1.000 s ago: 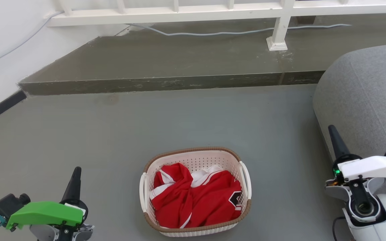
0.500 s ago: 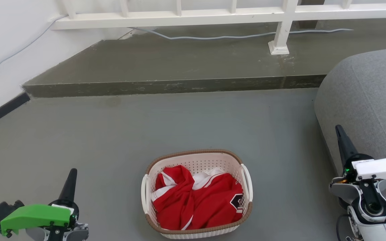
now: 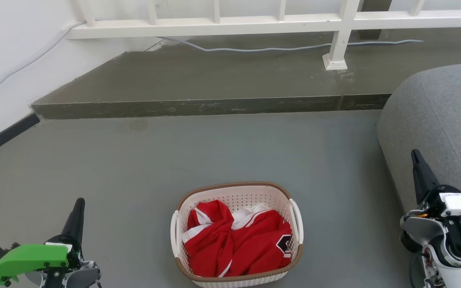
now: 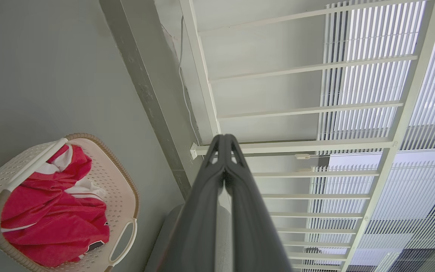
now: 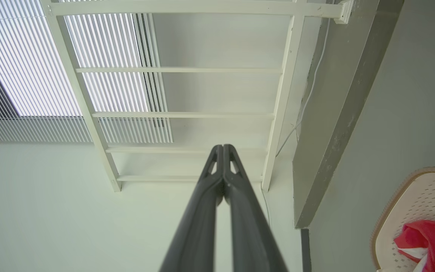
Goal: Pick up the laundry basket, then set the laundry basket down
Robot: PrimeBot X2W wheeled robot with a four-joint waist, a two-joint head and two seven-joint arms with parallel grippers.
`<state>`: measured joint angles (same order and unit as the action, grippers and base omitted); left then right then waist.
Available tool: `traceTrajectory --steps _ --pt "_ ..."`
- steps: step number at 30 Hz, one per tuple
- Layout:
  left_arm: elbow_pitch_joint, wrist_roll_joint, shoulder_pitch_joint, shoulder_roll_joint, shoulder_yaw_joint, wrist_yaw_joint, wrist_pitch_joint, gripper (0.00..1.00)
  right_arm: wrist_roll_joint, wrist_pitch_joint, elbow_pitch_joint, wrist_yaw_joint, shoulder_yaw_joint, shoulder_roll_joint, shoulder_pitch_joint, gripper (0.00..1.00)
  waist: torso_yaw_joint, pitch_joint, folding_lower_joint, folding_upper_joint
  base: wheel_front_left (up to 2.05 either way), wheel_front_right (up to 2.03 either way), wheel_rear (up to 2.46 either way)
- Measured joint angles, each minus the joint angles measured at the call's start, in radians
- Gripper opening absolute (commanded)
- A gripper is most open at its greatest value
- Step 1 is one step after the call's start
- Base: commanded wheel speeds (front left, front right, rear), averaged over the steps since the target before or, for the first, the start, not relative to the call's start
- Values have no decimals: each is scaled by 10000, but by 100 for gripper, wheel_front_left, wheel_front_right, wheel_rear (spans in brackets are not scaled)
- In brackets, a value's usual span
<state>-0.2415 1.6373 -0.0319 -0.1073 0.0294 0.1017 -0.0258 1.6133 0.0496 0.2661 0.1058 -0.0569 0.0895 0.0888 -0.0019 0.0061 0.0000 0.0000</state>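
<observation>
The laundry basket (image 3: 236, 196), cream-white and perforated with a brown rim and white side handles, stands on the grey floor at the bottom centre of the head view, holding red and white clothing (image 3: 238, 240). It also appears as the basket (image 4: 123, 189) at the left wrist view's lower left and as the basket (image 5: 414, 204) at the right wrist view's lower right. My left gripper (image 3: 79, 202) is shut, well to the basket's left. My right gripper (image 3: 414, 153) is shut too, far to the basket's right. Both grippers (image 4: 224, 136) (image 5: 222, 146) hold nothing, tips pressed together.
A raised concrete step (image 3: 198, 106) crosses the floor beyond the basket, with a white railing (image 3: 254, 22) and a cable (image 3: 262, 49) on it. A grey upholstered seat (image 3: 438, 120) stands close behind my right gripper. A white wall (image 3: 6, 68) runs along the left.
The whole head picture has slid down and right, so the camera moved. Both grippers sit nearer the picture's edges. The basket stays on the floor.
</observation>
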Motion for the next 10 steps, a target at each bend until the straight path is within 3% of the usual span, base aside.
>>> traceTrajectory --steps 10 --pt "-92 414 -80 19 -111 113 -15 0 399 86 35 86 -128 -71 -10 0 16 -27 0 0 0 0 0"
